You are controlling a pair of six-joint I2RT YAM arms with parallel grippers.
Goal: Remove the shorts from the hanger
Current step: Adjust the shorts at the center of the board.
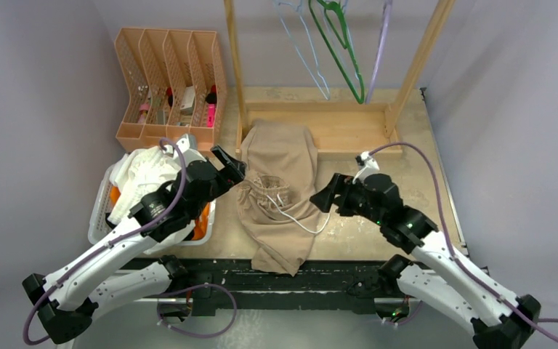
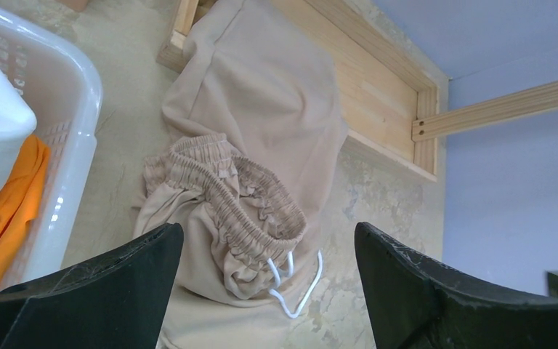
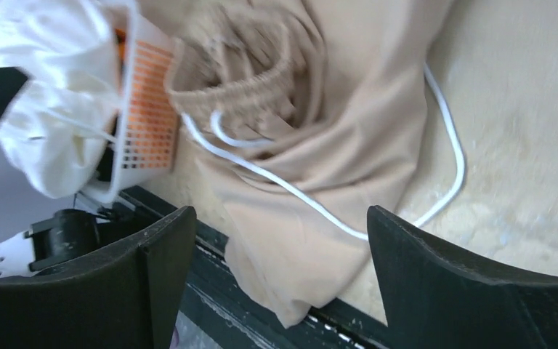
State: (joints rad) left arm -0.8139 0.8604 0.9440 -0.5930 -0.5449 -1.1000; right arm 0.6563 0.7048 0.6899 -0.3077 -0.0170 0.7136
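Beige shorts [image 1: 280,193] lie crumpled on the desk [image 1: 423,171]. Left pincer [image 1: 231,163] at nine o'clock, right pincer [image 1: 322,195] at three, both gaping empty

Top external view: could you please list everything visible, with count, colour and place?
beige shorts: one, tan, crumpled at centre
white line: one, white, at the waistband; cord or hanger, cannot tell
basket: one, white, left, holding white cloth and orange cloth
file organizer: one, peach, back left
wooden rack: one, pale wood, back centre
hangers: three, green, blue, purple, between the rack's posts
left gripper: one, black, open, beside the basket
right gripper: one, black, open, right of the shorts
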